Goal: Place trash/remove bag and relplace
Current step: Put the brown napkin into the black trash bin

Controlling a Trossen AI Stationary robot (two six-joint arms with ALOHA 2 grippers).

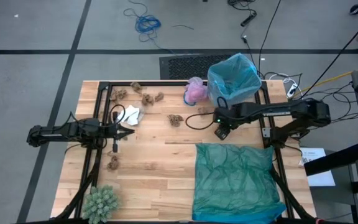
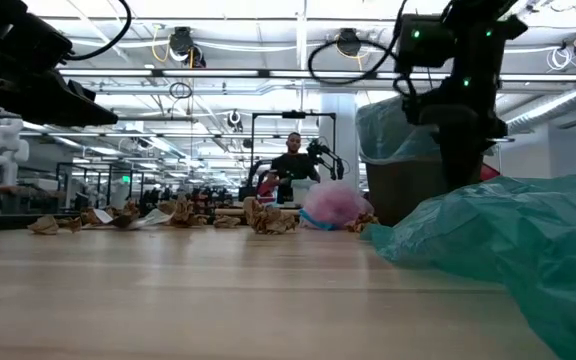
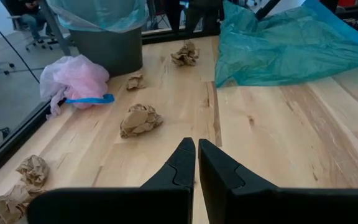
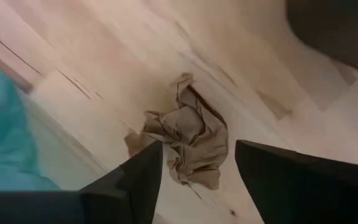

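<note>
- The right gripper (image 4: 194, 180) hangs above the wooden table (image 1: 160, 158), its two dark fingers (image 4: 135, 180) standing apart with a gap between them.
- A crumpled brown paper lump (image 4: 188, 146) lies on the boards just below and ahead of that gap; no finger touches it.
- The dark bin lined with a thin, translucent sky-blue plastic bag (image 1: 234, 78) stands just beyond the right gripper (image 1: 222, 132), toward the table's far edge.
- A pink plastic wad (image 1: 195, 91) lies beside the bin, off to the gripper's side.
- A darker teal-green plastic bag (image 1: 234, 180) lies spread flat on the table's near side of the right gripper.
- The left gripper (image 3: 196, 155) hovers over the table's left part, fingers pressed together and holding nothing.
- Ahead of the left gripper lies another brown paper wad (image 3: 140, 119), apart from its tips; more brown lumps (image 1: 146, 97) are scattered along the far edge.
- A white paper scrap (image 1: 130, 114) lies just beside the left gripper (image 1: 118, 132).
- A green spiky ball (image 1: 100, 202) sits at the table's near left corner.
</note>
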